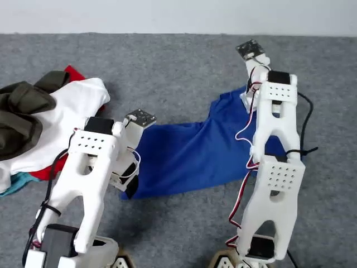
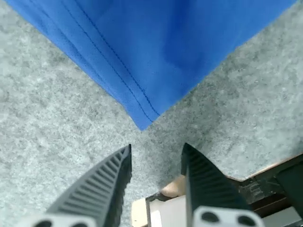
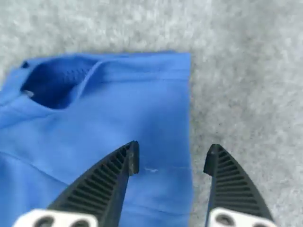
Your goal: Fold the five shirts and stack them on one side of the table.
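- Inspecting the table (image 1: 167, 61), you have the blue shirt (image 1: 189, 156) lying flat in the middle, between your two arms, with its collar end toward the far right
- Your left gripper (image 2: 156, 149) hangs over bare grey surface just off the blue shirt's near hem corner; its jaws stand moderately apart with nothing between them
- Your right gripper (image 3: 174, 146) sits above the collar end of the blue shirt, jaws part open and holding nothing; one finger is over the cloth, the other over bare table beside the shirt's edge
- At the left side you have a loose heap: a white shirt (image 1: 72, 106) over a red shirt (image 1: 72, 72) and a teal shirt (image 1: 14, 184), with an olive shirt (image 1: 22, 111) bunched on top at the left edge
- Open grey surface runs along the far edge beyond the blue shirt, and between the blue shirt and the arm bases
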You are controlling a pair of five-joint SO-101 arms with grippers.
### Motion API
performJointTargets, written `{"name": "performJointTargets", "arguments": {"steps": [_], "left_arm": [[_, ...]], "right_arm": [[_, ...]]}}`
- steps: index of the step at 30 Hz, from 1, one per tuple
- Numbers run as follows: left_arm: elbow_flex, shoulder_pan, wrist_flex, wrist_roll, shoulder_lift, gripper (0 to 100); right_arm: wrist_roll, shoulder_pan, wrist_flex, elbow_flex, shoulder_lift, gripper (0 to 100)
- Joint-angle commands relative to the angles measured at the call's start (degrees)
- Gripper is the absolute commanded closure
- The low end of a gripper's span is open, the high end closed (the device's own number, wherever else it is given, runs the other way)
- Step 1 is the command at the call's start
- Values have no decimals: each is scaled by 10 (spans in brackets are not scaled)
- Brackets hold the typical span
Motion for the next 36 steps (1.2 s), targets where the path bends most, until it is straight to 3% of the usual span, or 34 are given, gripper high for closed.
{"name": "performJointTargets", "arguments": {"steps": [1, 6, 12, 18, 24, 36], "left_arm": [[-8, -1, -3, 23, -20, 836], [-97, -1, 24, 55, -21, 826], [-194, -1, 33, 98, -21, 720], [-127, 0, 33, 94, -20, 703], [8, 0, 31, 44, -16, 703], [36, 3, -4, 34, -14, 703]], "right_arm": [[8, 33, 47, -25, -8, 760], [11, 49, 169, -25, -49, 759], [6, 76, 277, -25, -118, 758], [11, 131, 330, -20, -147, 757], [20, 175, 329, 51, -158, 757], [43, 152, 327, 133, -156, 760]]}}
